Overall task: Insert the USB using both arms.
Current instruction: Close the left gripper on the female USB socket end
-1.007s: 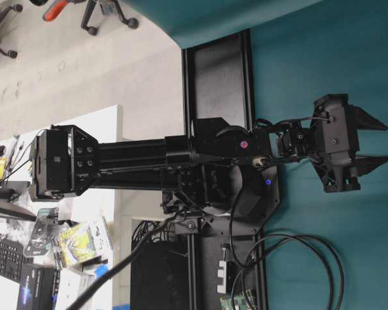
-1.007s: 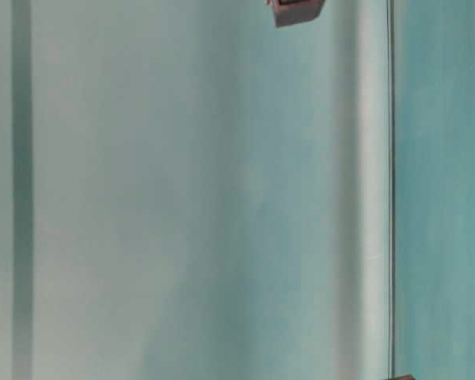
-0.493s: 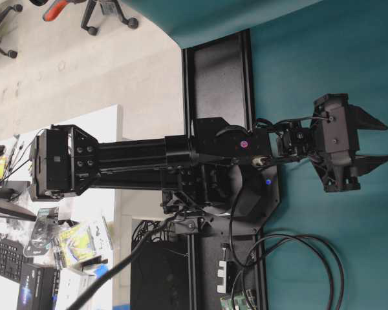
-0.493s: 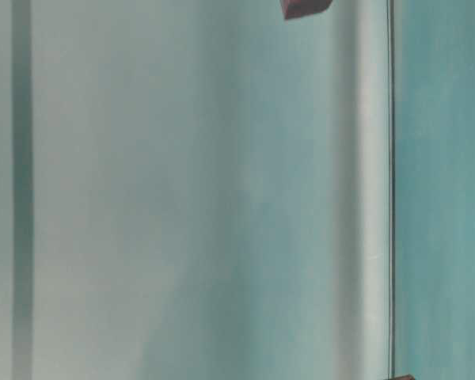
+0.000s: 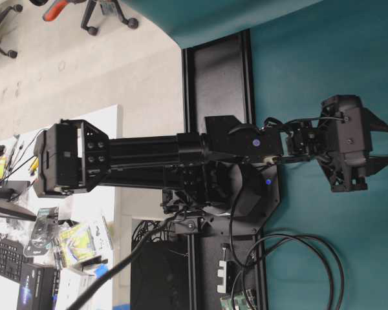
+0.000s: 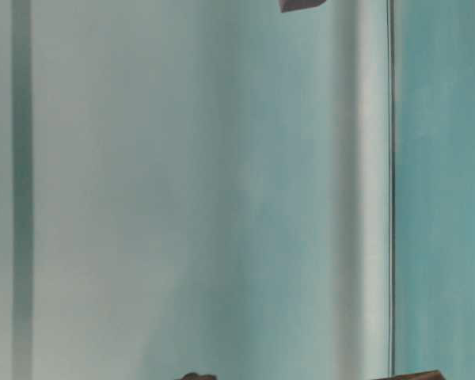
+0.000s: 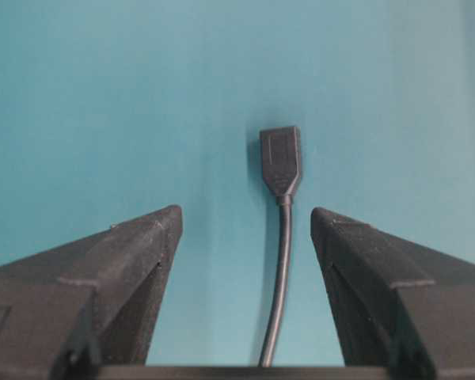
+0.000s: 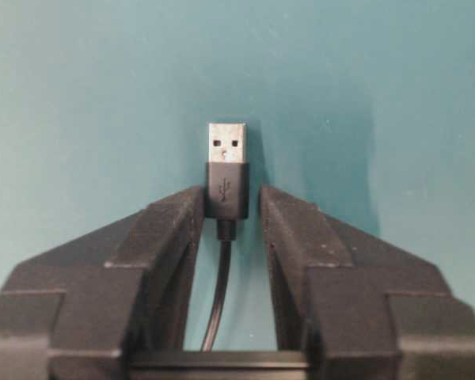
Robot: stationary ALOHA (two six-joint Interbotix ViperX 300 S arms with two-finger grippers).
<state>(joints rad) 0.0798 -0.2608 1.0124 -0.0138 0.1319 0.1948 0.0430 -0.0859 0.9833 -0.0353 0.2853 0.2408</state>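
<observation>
The counter (image 8: 79,79) is plain teal with no pattern. The USB plug (image 8: 227,170) has a silver metal tip and a black body with a small grey USB sign, and the USB socket (image 7: 280,158) and its cable (image 7: 279,285) are dark grey. The fingers (image 8: 166,229) are matte black, and the arm (image 5: 181,158) is black too.

1. The overhead view is evenly and brightly lit, the black arm (image 5: 200,158) sharp, its links showing little surface detail against the teal cloth (image 5: 323,58)
2. The table-level view is soft and washed out, pale teal with blurred vertical bands; the dark shapes at its top and bottom edges are too blurred to identify
3. The left wrist view is clear; the USB socket (image 7: 280,161) casts a soft shadow to its left, and the near fingers (image 7: 103,277) are slightly blurred
4. The right wrist view is sharp; the USB plug (image 8: 226,170) has a faint shadow on its right, its metal shell dull with no glare
</observation>
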